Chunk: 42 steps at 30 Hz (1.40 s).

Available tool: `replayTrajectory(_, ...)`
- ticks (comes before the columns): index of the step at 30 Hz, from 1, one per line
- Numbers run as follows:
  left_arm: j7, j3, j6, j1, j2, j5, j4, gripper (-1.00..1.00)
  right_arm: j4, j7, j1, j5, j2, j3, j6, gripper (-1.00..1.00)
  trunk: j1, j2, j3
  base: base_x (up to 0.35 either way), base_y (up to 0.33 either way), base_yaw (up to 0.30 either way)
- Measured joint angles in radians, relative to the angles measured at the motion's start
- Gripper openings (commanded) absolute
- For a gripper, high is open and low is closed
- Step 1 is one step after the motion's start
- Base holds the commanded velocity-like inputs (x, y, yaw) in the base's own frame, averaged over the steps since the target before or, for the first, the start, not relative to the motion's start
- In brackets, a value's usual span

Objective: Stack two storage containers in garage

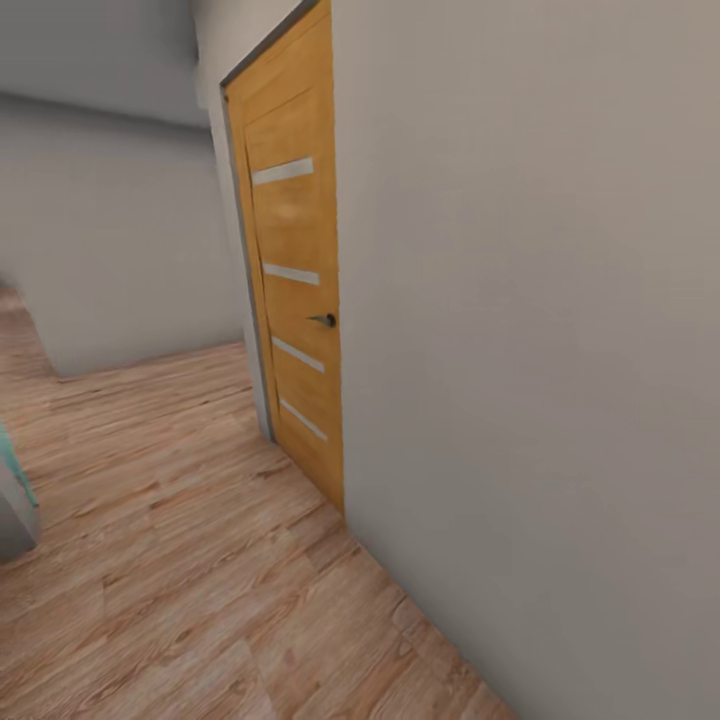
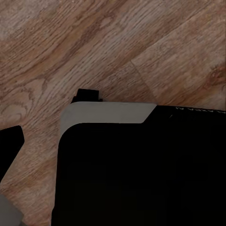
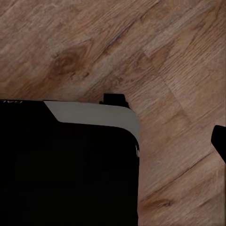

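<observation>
The two storage containers are out of view. I face a light wood-plank floor in a passage between white walls. In the left wrist view one black fingertip of my left gripper hangs over the planks beside my black, grey-edged base. In the right wrist view a black fingertip of my right gripper shows at the frame's edge, next to the same base. Nothing is seen between the fingers, and their spacing cannot be made out.
An orange-wood door with four pale slits and a dark handle stands shut in the white wall on my right. A grey and teal object pokes in at the left edge. The passage runs on ahead to the left.
</observation>
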<state>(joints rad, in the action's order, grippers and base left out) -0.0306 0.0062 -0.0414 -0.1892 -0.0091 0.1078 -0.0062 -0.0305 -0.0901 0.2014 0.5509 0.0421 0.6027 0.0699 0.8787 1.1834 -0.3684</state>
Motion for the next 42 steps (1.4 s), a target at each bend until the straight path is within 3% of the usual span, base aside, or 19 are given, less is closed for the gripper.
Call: replayTrajectory(42,0.000,0.000,0.000,0.000,0.001,0.001,0.000,1.00,0.000,-0.001,0.000,0.000,0.000,0.000,-0.001,1.00,0.000,0.000,0.000,0.322,0.000,0.269)
